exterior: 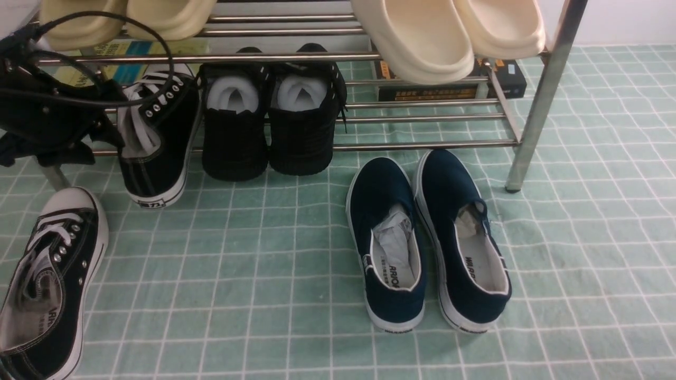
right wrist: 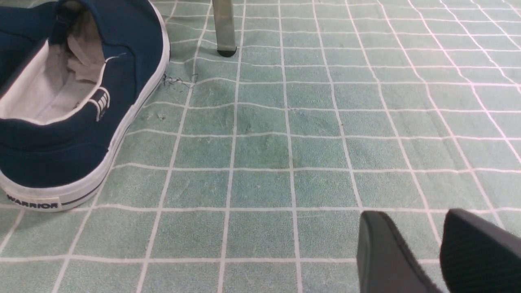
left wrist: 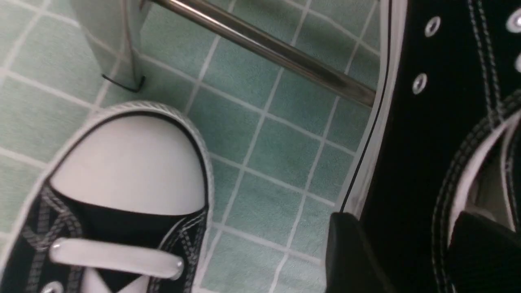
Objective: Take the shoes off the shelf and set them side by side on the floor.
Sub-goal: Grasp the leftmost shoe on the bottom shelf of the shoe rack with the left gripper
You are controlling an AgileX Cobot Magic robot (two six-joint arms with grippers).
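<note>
1. Front view: one black lace-up sneaker (exterior: 158, 142) sits on the lower tier of the shelf (exterior: 422, 145), at its left end. It is tilted, with its heel hanging out over the front bar.
2. Its mate, the second sneaker (exterior: 53, 279), lies on the floor (exterior: 264, 253) at the near left, toe cap towards the shelf. The two are apart, not side by side.
3. The left arm (exterior: 42, 111) reaches in from the upper left, cables looping above it, its end against the shelf sneaker's left side.
4. Left wrist view: the left gripper (left wrist: 405, 219) straddles that sneaker's side wall, one finger (left wrist: 346, 252) outside the canvas and the other down inside the opening. The jaws stand wide apart, and no squeeze on the canvas is visible.
5. The same view shows the floor sneaker's white toe cap close by, with a shelf bar crossing above.
6. Right wrist view: the right gripper (right wrist: 415, 215) hovers low over bare floor, fingers parted with nothing between them. The right arm is out of the front view.
7. All-black shoes (exterior: 269, 126) with white stuffing sit just right of the shelf sneaker on the same tier.
8. Navy slip-ons (exterior: 428, 237) stand paired on the floor in front of the shelf, near its right leg (right wrist: 224, 28).
9. Cream slippers (exterior: 449, 31) rest on the upper tier.
</note>
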